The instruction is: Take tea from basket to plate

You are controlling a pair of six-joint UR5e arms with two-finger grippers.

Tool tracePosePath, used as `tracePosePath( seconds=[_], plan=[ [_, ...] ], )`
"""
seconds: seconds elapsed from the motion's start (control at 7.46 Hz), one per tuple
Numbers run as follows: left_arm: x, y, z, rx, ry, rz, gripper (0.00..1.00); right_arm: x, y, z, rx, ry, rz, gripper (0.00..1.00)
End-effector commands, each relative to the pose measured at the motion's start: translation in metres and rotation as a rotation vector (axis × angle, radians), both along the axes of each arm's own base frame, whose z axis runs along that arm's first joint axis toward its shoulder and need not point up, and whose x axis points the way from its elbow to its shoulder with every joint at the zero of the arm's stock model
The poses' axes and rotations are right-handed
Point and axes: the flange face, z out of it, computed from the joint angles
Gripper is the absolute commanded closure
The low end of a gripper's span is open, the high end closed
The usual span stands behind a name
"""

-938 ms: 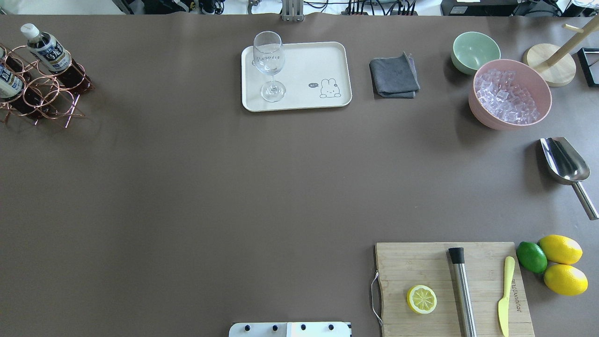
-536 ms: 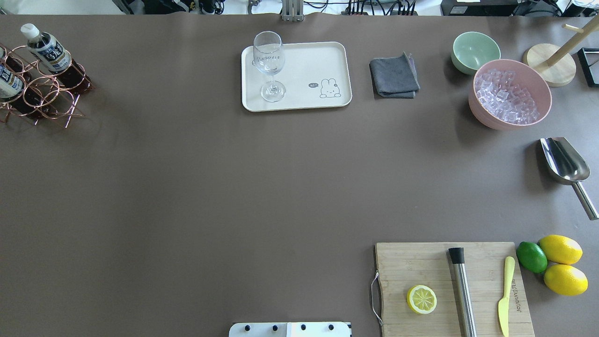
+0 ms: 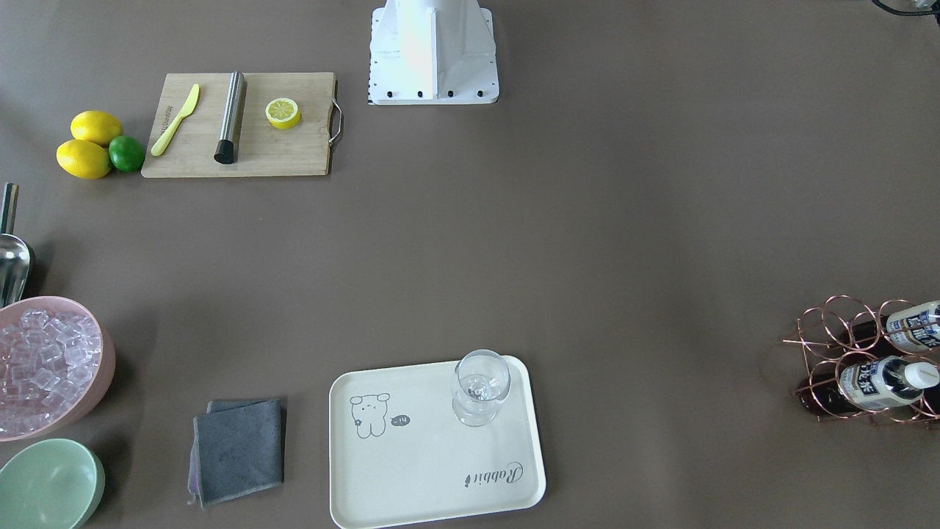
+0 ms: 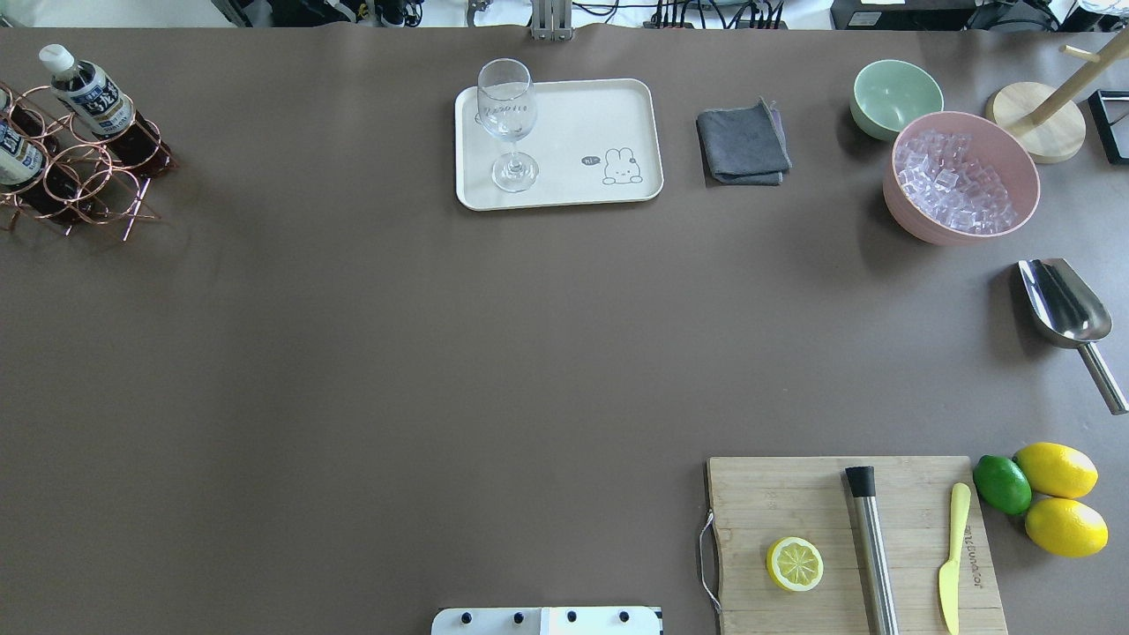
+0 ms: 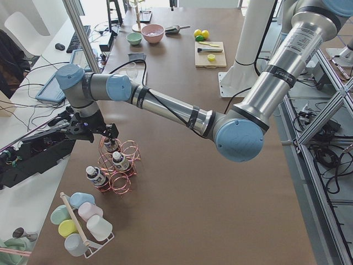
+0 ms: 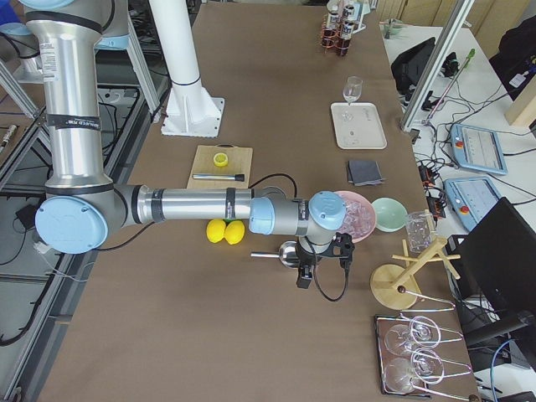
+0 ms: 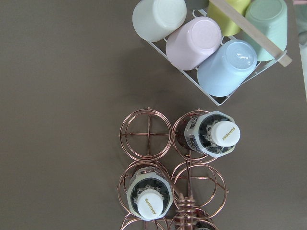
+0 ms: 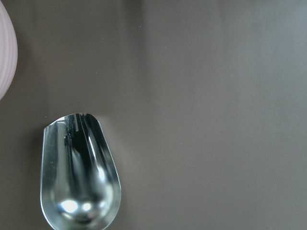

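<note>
Overhead exterior: matte brown counter (image 4: 441, 353), cables (image 4: 706, 13) behind it. Tea (image 4: 88, 93) sits in the coppery wire basket (image 4: 88, 181), well apart from the cream plate (image 4: 582, 115). Both the left end effector (image 5: 89, 132) and right end effector (image 6: 322, 260) are open.

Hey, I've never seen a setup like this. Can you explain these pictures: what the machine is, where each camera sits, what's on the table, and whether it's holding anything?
It is a robot with two arms at a table, each ending in a two-finger gripper. Two pictures look down on the table, one from behind the robot, one facing it; neither shows the arms. Two are side views from the table's ends; two come from wrist cameras. The left gripper hangs over a copper wire basket with tea bottles in it. The right gripper hangs over a metal scoop near a pink bowl of ice. A cream plate carries a glass. Bottles and scoop sit in place; both grippers are open and empty.
</note>
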Motion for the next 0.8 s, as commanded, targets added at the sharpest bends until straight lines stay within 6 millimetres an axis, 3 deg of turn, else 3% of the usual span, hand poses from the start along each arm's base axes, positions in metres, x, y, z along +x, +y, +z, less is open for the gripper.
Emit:
tracePosePath(
  seconds=[0.0, 0.27, 0.4, 0.54, 0.67],
  plan=[
    [0.009, -0.004, 0.003, 0.007, 0.002, 0.013, 0.11, 0.0, 0.0, 0.0, 0.0, 0.0, 0.0, 0.0],
    [0.017, -0.005, 0.003, -0.005, 0.002, 0.0, 0.15, 0.0, 0.0, -0.001, 0.001, -0.002, 0.0, 0.0],
    [0.024, -0.007, 0.004, -0.001, 0.003, -0.011, 0.22, 0.0, 0.0, 0.0, -0.001, 0.0, 0.001, 0.0],
    [0.025, -0.007, 0.006, -0.013, 0.003, -0.021, 0.33, -0.001, 0.0, 0.001, -0.003, 0.0, -0.001, 0.0],
    [0.025, -0.008, 0.005, -0.018, 0.003, -0.03, 0.54, -0.002, 0.0, 0.002, -0.004, 0.0, -0.004, 0.0]
  ],
)
